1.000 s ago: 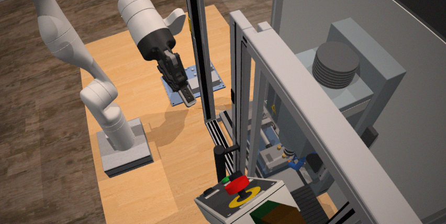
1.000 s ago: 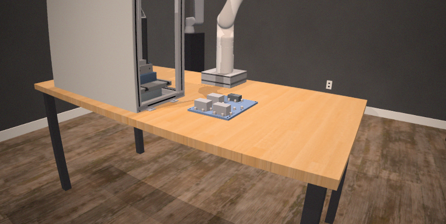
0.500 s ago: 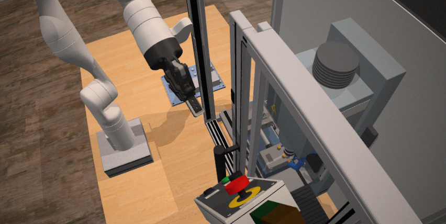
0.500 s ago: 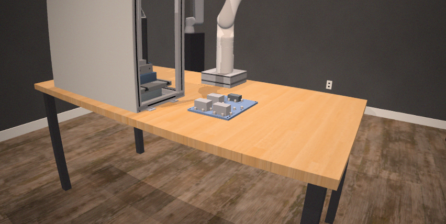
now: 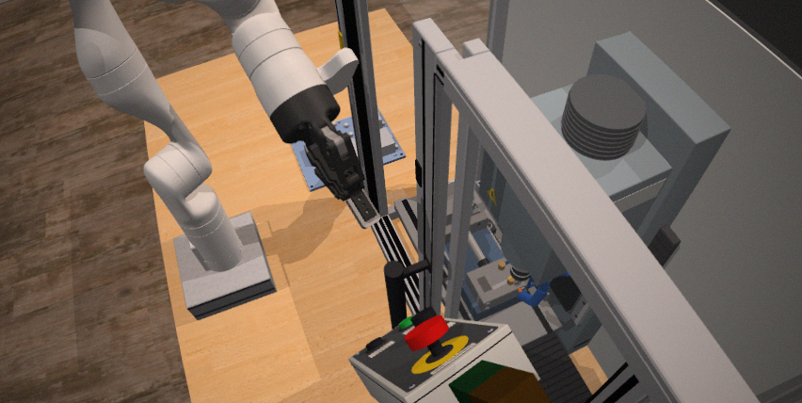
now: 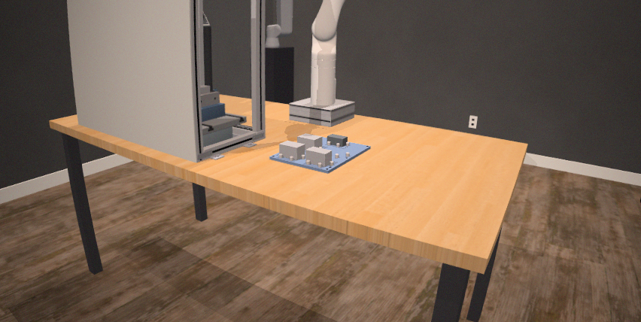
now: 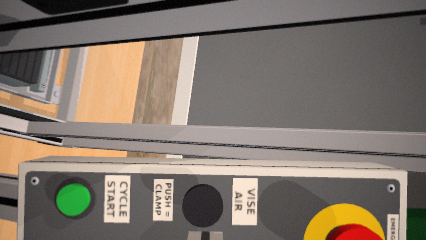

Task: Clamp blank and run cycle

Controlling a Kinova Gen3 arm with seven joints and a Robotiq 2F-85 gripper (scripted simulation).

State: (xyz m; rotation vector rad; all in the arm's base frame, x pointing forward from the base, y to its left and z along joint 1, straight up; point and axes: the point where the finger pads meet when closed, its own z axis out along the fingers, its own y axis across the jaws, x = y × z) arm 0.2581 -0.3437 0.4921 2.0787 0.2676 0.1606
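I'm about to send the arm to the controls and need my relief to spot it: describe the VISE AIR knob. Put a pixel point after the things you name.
On the control column (image 5: 387, 358) (image 7: 270, 232) beside the guard, look at the dark sloping panel. In the wrist view, the knob (image 7: 202, 205) lies between the green button (image 7: 73, 199) and red emergency button (image 7: 357, 234). It alone is round and black, between the "PUSH = CLAMP" and "VISE AIR" labels.

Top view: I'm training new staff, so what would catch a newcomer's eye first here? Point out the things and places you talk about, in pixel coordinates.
Probably the red mushroom-shaped button (image 5: 426, 332) (image 7: 357, 234) over its yellow disc, on the sloping control panel (image 5: 387, 369) (image 7: 150, 220) in the foreground. Next, the big white arm (image 5: 275, 63) (image 6: 323, 73) at left, its closed fingers (image 5: 367, 212) pointing down beside the guard's frame (image 5: 561, 198) (image 6: 257, 50).
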